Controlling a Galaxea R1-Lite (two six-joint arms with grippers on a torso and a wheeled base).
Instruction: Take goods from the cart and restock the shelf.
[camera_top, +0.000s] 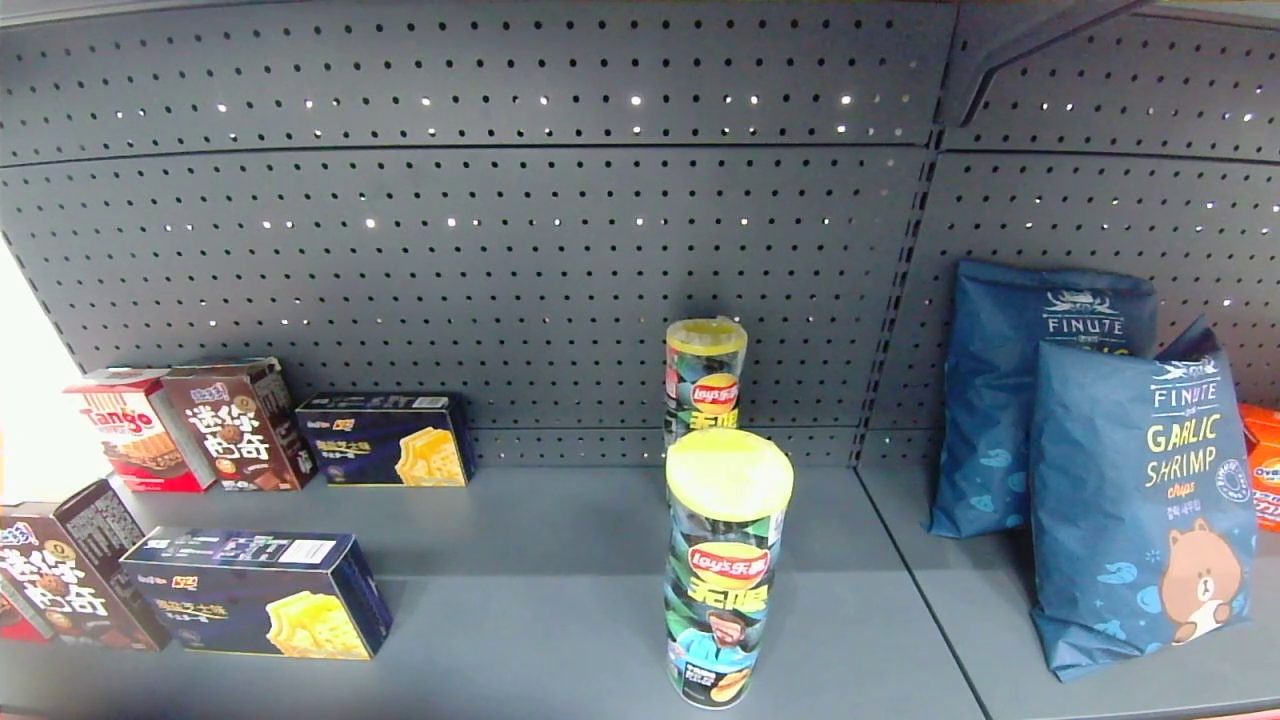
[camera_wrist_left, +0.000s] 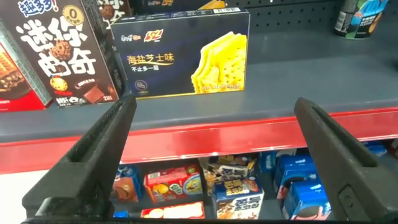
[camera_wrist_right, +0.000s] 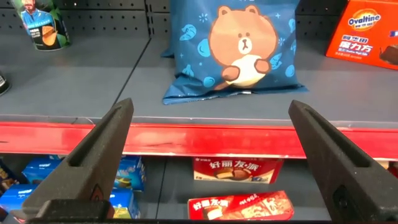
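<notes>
Jaws spread — L gripper (camera_wrist_left: 216, 102) facing cracker box (camera_wrist_left: 186, 53), R gripper (camera_wrist_right: 211, 104) facing bag (camera_wrist_right: 233, 50).

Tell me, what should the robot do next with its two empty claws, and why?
Probably pull back and go for the cart. The left gripper and right gripper are both open and hold nothing, and the shelf has bare room between the blue cracker box and the front chip can.
</notes>
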